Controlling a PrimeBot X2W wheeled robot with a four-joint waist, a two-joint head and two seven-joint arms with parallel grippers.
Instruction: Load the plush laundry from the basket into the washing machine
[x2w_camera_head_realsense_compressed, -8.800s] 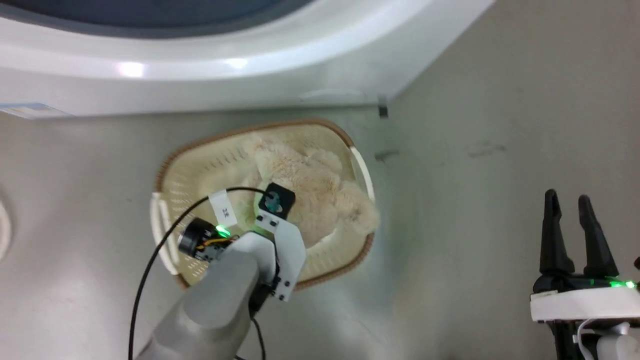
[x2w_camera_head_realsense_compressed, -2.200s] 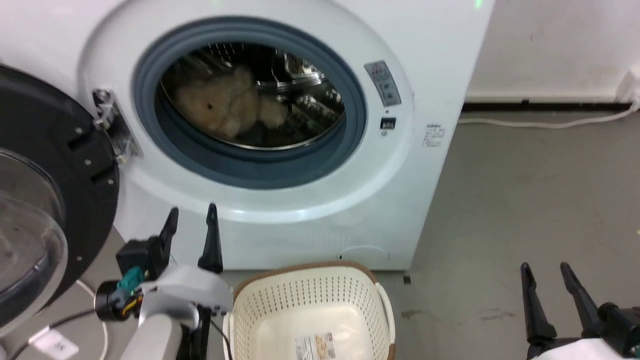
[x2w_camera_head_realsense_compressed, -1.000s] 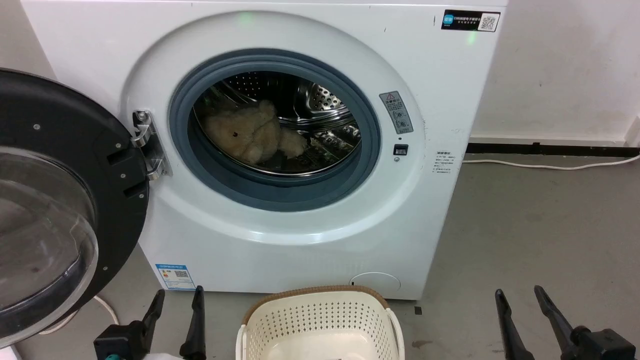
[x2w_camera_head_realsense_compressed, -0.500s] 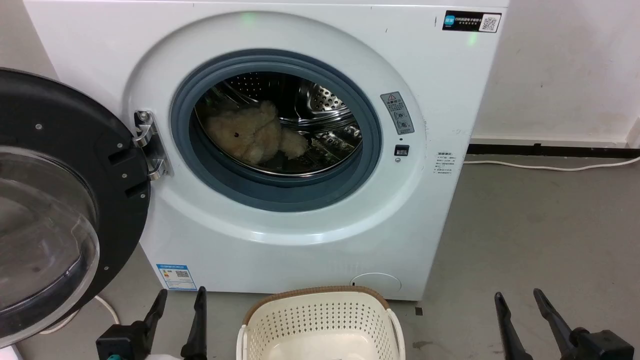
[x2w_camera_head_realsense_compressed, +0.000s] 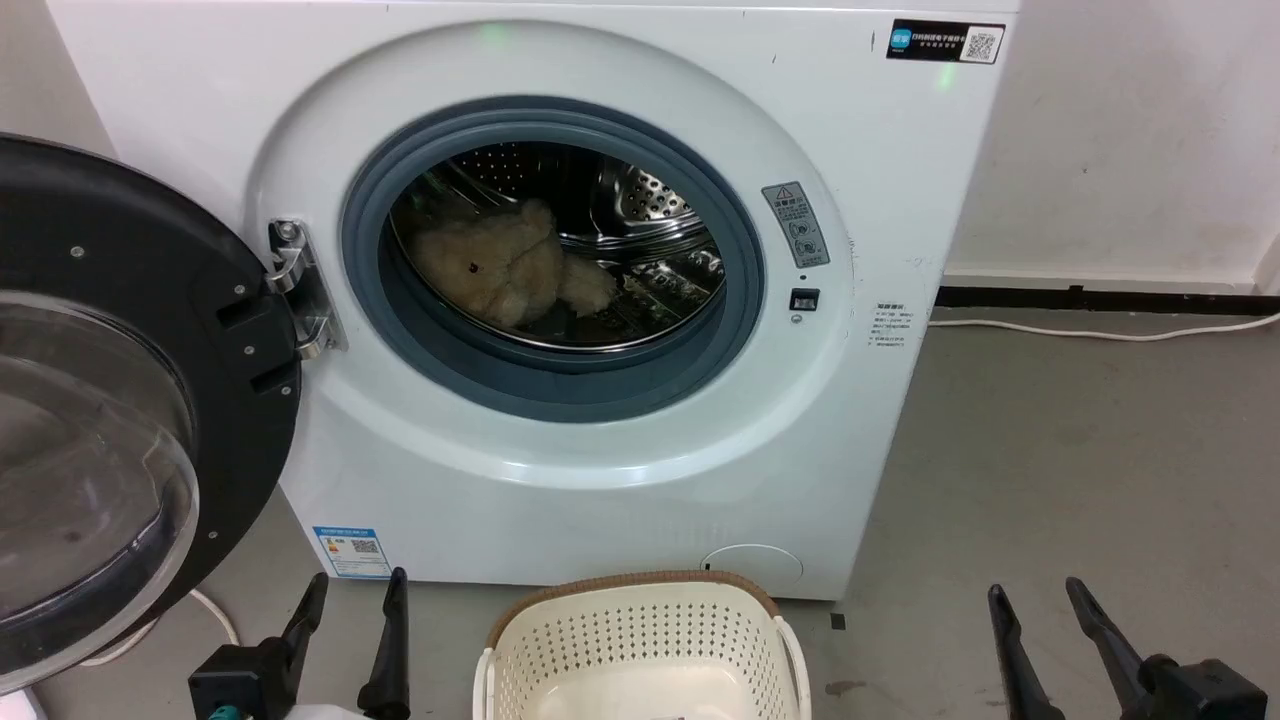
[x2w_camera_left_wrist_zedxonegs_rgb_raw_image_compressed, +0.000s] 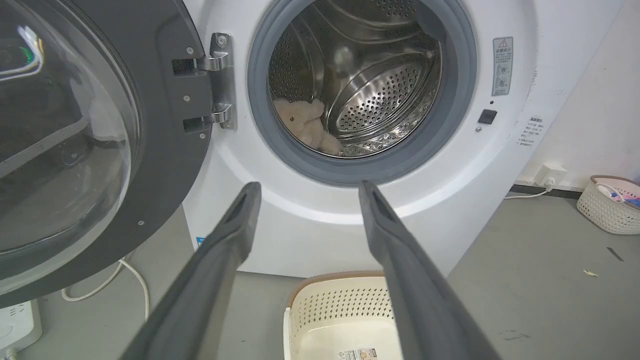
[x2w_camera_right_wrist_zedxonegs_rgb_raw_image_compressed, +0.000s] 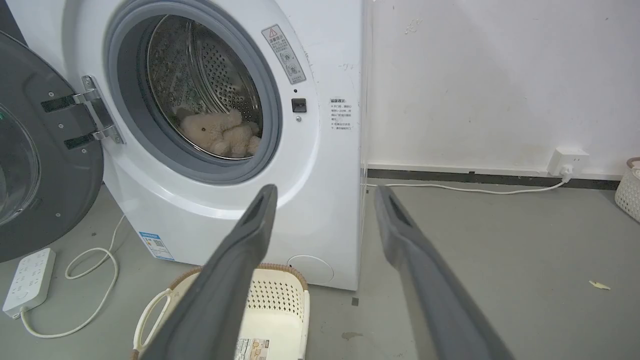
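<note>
plush laundry in washing machine — far beyond left claw, right claw, both spread

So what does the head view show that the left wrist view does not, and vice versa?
The head view adds the right gripper, open, a QR sticker at the top corner of the washer and a round cover at its foot. The left wrist view adds a second basket, a wall socket and a power strip. Both share the washer with its door open, the bear in the drum, the basket and the left gripper, open.
</note>
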